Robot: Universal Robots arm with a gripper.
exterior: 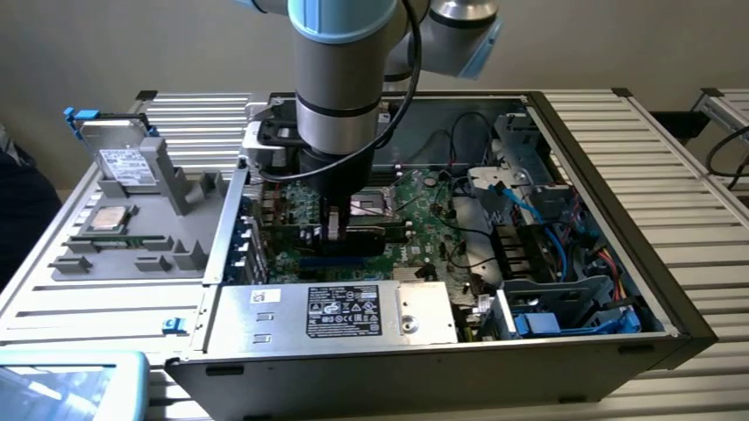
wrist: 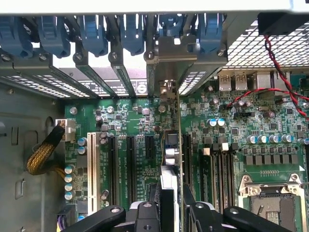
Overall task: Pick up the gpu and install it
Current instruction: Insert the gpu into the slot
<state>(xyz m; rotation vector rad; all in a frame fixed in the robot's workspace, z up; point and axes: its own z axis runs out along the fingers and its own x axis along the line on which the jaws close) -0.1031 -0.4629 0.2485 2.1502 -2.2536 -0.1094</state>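
Observation:
My gripper (exterior: 335, 230) is lowered into the open computer case (exterior: 632, 228), over the green motherboard (exterior: 427, 219). It is shut on the gpu (wrist: 170, 159), a thin card seen edge-on that stands upright between the two black fingers (wrist: 145, 215). The card's silvery bracket end (wrist: 166, 89) reaches the case's rear slot openings. The gpu runs parallel to the long black expansion slots (wrist: 131, 164) and stands over the motherboard between two of them. In the exterior view the gpu (exterior: 368, 233) shows as a dark strip under the wrist.
A grey parts tray (exterior: 70, 289) at the exterior view's left holds a silver hard drive (exterior: 123, 162) and a memory stick (exterior: 111, 239). The metal power supply (exterior: 339, 311) sits at the case's near edge in that view. Blue cables (exterior: 550, 219) and red-black wires (wrist: 275, 67) lie beside the board.

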